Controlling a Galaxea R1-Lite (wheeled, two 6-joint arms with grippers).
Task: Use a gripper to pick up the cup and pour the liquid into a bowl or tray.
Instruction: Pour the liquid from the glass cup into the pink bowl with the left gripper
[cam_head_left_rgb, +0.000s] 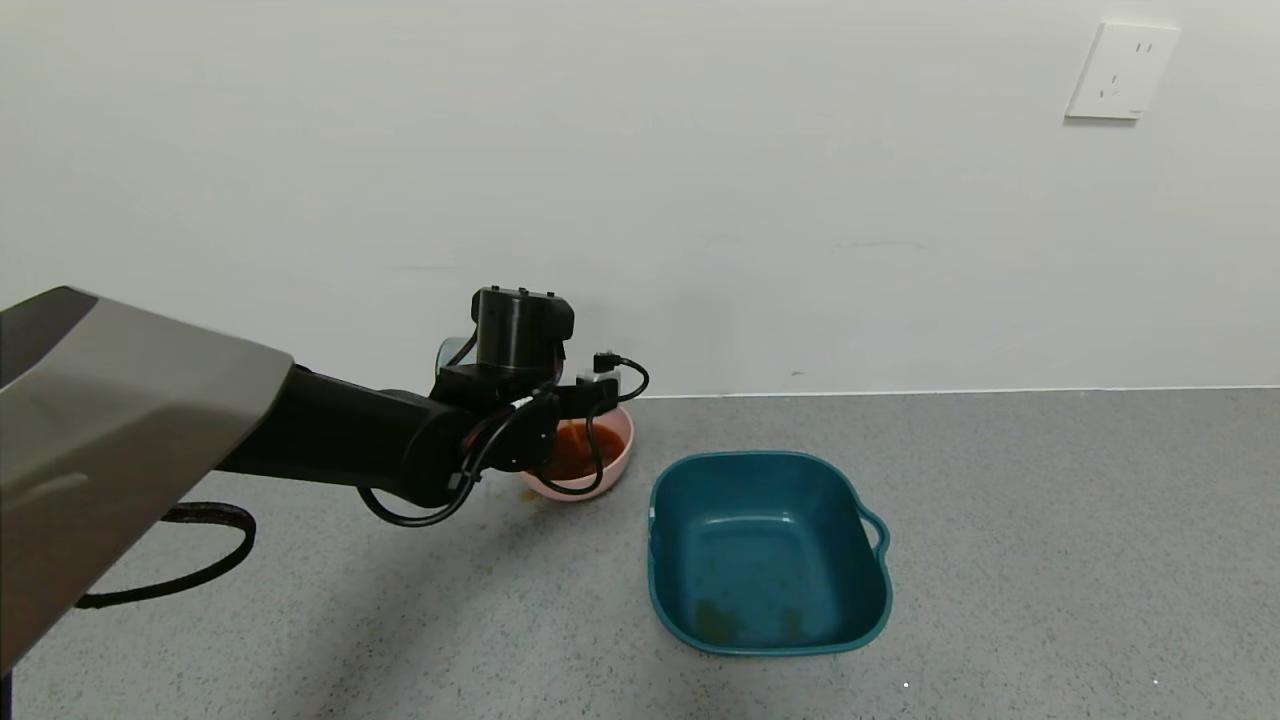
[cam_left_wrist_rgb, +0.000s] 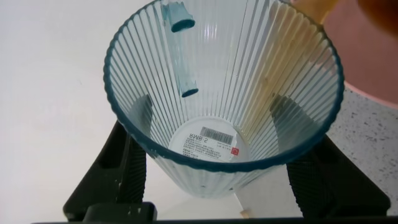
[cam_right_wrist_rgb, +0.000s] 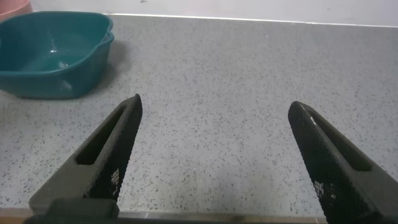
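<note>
My left gripper (cam_left_wrist_rgb: 217, 158) is shut on the cup (cam_left_wrist_rgb: 224, 81), with one black finger (cam_left_wrist_rgb: 127, 168) on each side of its ribbed wall. The pale blue-green cup looks empty; a label on its base shows through. In the head view only a sliver of the cup (cam_head_left_rgb: 446, 354) shows behind the black wrist housing (cam_head_left_rgb: 520, 330), just left of the pink bowl (cam_head_left_rgb: 612, 470). The bowl holds red-brown liquid (cam_head_left_rgb: 572, 452). The bowl's edge also shows in the left wrist view (cam_left_wrist_rgb: 373, 56). My right gripper (cam_right_wrist_rgb: 214, 155) is open and empty over bare table top.
A dark teal square tub (cam_head_left_rgb: 768, 550) with a handle stands right of the bowl, with faint residue on its bottom; it also shows in the right wrist view (cam_right_wrist_rgb: 56, 56). The white wall runs close behind the bowl. Grey speckled table top stretches to the right.
</note>
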